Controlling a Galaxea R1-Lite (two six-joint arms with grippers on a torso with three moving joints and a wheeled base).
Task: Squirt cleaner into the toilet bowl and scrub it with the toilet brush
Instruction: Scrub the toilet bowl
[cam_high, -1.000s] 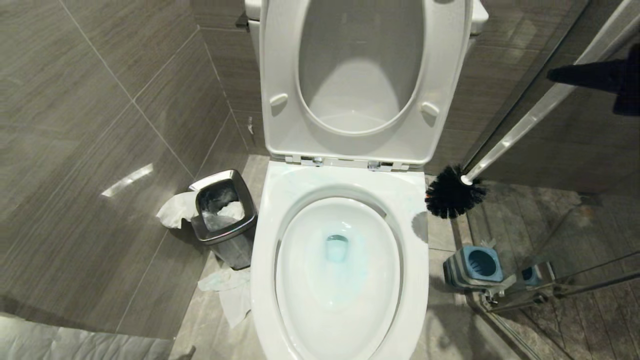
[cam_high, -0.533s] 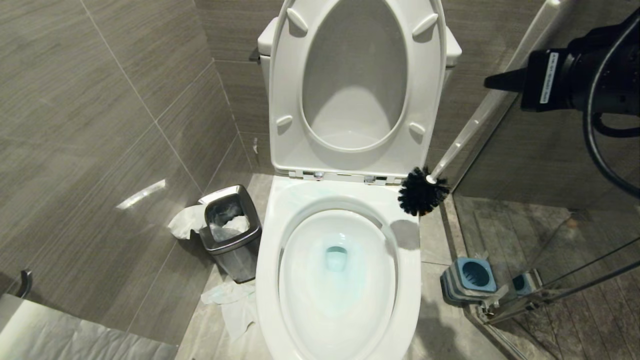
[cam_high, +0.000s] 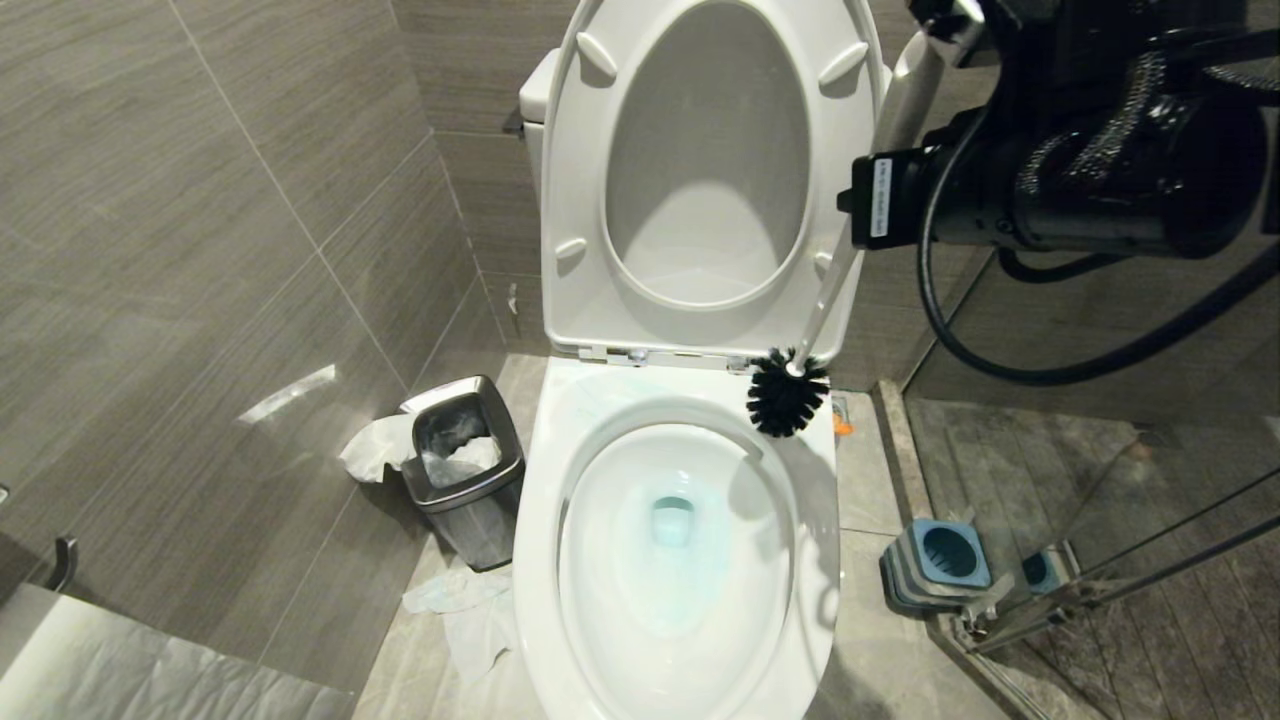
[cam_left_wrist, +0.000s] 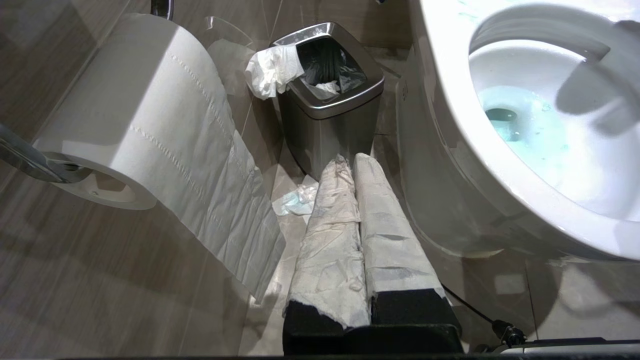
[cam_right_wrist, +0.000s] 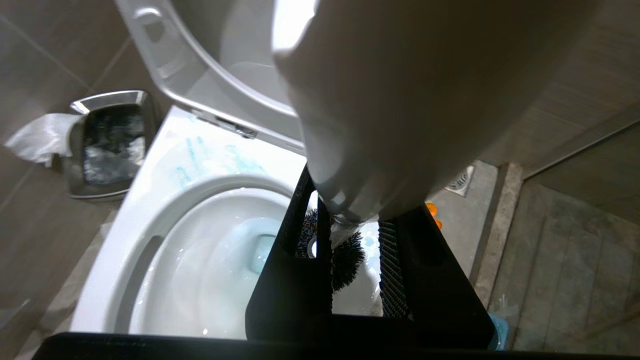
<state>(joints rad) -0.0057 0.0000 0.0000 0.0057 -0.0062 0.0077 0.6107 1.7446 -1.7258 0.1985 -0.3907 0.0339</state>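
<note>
Clamping the white handle of the toilet brush (cam_right_wrist: 400, 100) between its black fingers (cam_right_wrist: 395, 270), the right gripper (cam_right_wrist: 350, 235) holds the brush slanted, black bristle head lowest. In the head view the right arm reaches in from the upper right, and the brush (cam_high: 787, 393) hangs with its head over the rear right part of the rim of the toilet bowl (cam_high: 545, 520), just below the seat hinge; whether the bristles touch the porcelain cannot be told. The handle runs up across the raised seat and lid (cam_high: 575, 200) toward the arm.

Pale turquoise cleaner (cam_high: 672, 520) tints the water around the drain hole, and thin blue streaks mark the rim at the back (cam_right_wrist: 192, 160).

The left gripper (cam_left_wrist: 354, 165) stays low beside the bowl's left outer wall, its paper-wrapped fingers (cam_left_wrist: 330, 225) pressed together with nothing between them, pointing at the steel waste bin (cam_left_wrist: 330, 100).

Crumpled tissue (cam_high: 372, 445) drapes over the bin's edge and more lies on the floor (cam_high: 455, 600). A toilet paper roll (cam_left_wrist: 125, 125) hangs on the wall nearby. The grey-and-blue brush holder (cam_high: 938, 562) stands on the floor right of the toilet.
</note>
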